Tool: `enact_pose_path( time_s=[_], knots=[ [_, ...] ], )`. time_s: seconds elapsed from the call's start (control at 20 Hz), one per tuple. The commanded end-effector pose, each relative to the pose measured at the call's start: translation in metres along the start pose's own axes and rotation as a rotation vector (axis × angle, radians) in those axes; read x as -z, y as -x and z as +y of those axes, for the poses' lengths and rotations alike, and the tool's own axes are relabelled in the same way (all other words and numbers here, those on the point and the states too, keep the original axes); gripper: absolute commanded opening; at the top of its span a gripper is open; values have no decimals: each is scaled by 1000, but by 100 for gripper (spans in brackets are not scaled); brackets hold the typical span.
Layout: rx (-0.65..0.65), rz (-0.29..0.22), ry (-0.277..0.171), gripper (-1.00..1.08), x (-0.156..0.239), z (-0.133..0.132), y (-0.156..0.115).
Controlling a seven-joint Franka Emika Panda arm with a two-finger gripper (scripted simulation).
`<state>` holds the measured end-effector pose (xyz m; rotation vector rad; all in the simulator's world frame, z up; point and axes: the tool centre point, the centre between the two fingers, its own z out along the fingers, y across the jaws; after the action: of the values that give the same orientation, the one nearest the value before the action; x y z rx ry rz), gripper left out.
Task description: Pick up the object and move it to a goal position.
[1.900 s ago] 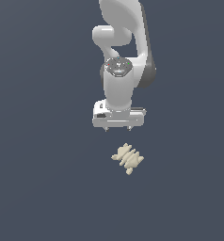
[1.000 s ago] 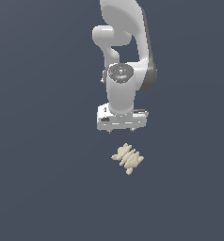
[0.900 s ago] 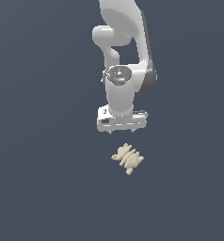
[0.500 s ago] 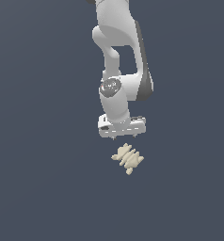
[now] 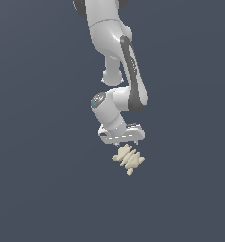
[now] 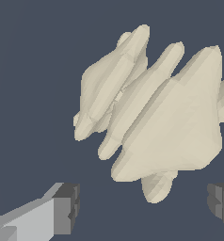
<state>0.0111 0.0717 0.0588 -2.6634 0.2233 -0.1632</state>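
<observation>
Plain dark slate floor point(image 5: 38, 189) all round, open on every side; cream ridged object point(image 5: 128, 159) lies just under my gripper point(image 5: 122, 141), fingers point(image 6: 62, 212) spread wide, holding nothing

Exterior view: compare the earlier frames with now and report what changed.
The gripper has come down from well above the object to just over it, the arm bending forward and the wrist turning. Its fingers stand apart, holding nothing. The object has not moved and is not yet grasped.
</observation>
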Motion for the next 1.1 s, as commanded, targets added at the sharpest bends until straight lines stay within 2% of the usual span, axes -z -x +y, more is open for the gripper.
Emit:
enact_pose_path(
  time_s=[0.0, 0.3, 0.5, 0.75, 1.05],
  knots=[
    [-49, 36, -54, 108, -6, 2, -2],
    [-181, 127, -169, 108, -11, 8, -10],
    [-271, 186, -228, 108, -8, 14, -16],
    [-360, 241, -278, 108, 0, 20, -22],
    [-425, 279, -310, 108, 8, 25, -27]
  ],
)
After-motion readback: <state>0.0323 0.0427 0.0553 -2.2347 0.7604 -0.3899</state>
